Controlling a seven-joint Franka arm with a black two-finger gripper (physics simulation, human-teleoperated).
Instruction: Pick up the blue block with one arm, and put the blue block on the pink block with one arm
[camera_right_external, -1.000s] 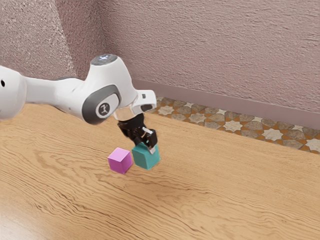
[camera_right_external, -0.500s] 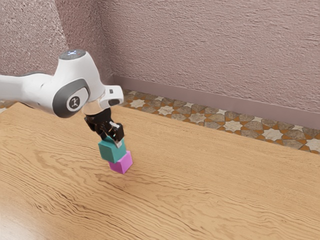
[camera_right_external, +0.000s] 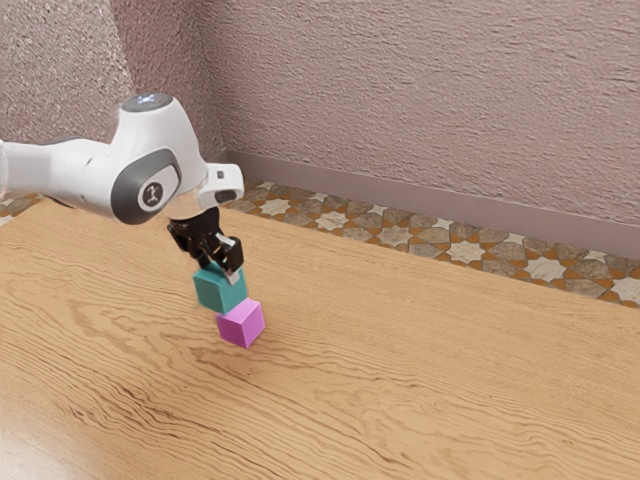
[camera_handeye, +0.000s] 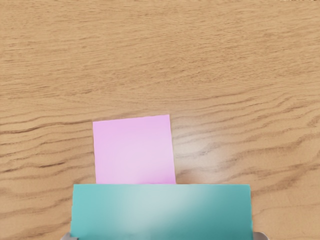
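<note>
A teal-blue block (camera_right_external: 220, 290) hangs in the air, and my gripper (camera_right_external: 218, 268) is shut on its top. The pink block (camera_right_external: 242, 323) rests on the wooden table just below it, slightly toward the exterior view's right. In the wrist view the blue block (camera_handeye: 160, 211) is close under my hand, and the pink block (camera_handeye: 134, 149) lies on the table beyond it. The two blocks look apart, with the blue one a little above and off-centre from the pink one.
The wooden table (camera_right_external: 420, 380) stretches wide around the blocks. Beyond its far edge lies a patterned tile floor (camera_right_external: 480, 250) and a rough pinkish wall (camera_right_external: 420, 90). My white arm (camera_right_external: 90, 180) reaches in from the exterior view's left.
My gripper carried the blue block up off the table from the pink block's right side toward the exterior view's left. In the last half second it has risen slightly over the pink block.
</note>
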